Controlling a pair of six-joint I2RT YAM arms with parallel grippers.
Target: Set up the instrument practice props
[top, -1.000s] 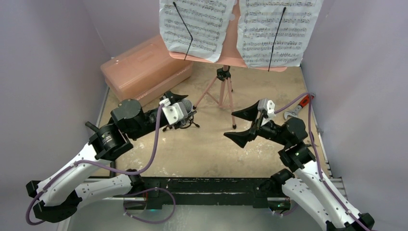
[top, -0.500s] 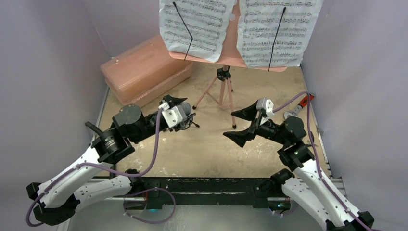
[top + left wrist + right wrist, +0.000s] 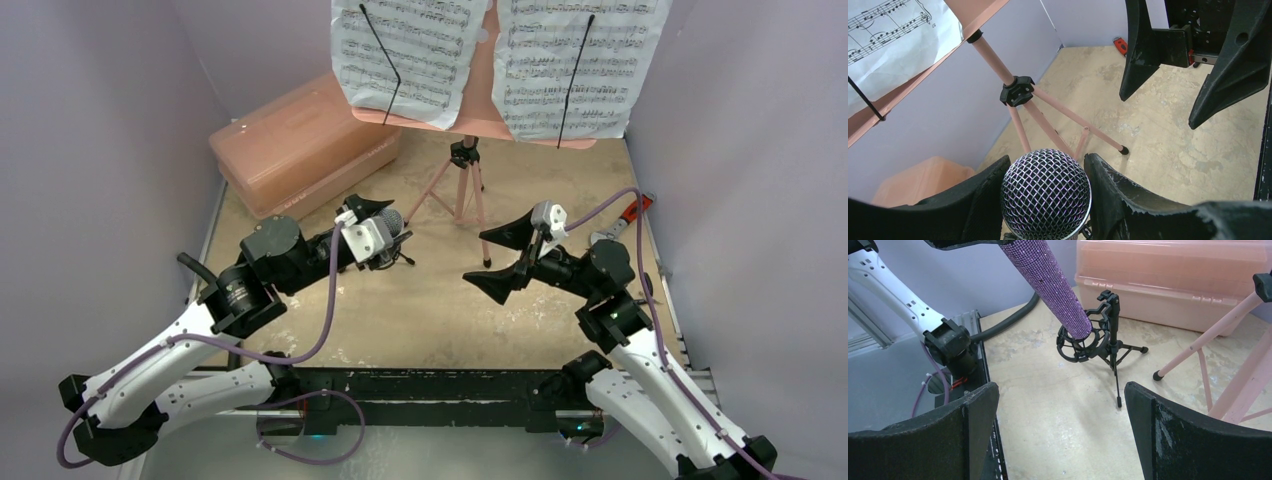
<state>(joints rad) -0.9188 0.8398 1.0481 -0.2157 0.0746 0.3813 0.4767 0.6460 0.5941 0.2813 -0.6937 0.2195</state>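
Observation:
My left gripper (image 3: pixel 1046 161) is shut on the glittery purple microphone (image 3: pixel 1046 194), with the mesh head between both fingers. The microphone body (image 3: pixel 1048 280) slants down and its lower end is held at the ring of the small black shock-mount mini tripod (image 3: pixel 1083 340), which stands on the table. From above, the microphone (image 3: pixel 390 217) lies left of centre. The pink music stand (image 3: pixel 465 190) stands behind it and carries two white sheet-music pages (image 3: pixel 405 50) (image 3: pixel 575 60). My right gripper (image 3: pixel 1060 390) is open and empty, to the right of the tripod.
A big pink plastic case (image 3: pixel 300 145) lies at the back left, close behind the mini tripod. A red-handled wrench (image 3: pixel 620 222) rests at the right wall. The stand's thin legs (image 3: pixel 1198 345) spread between the two grippers. Purple walls close in both sides.
My left arm has carried the microphone slightly to the right. The right gripper has crept a little to the left, still open.

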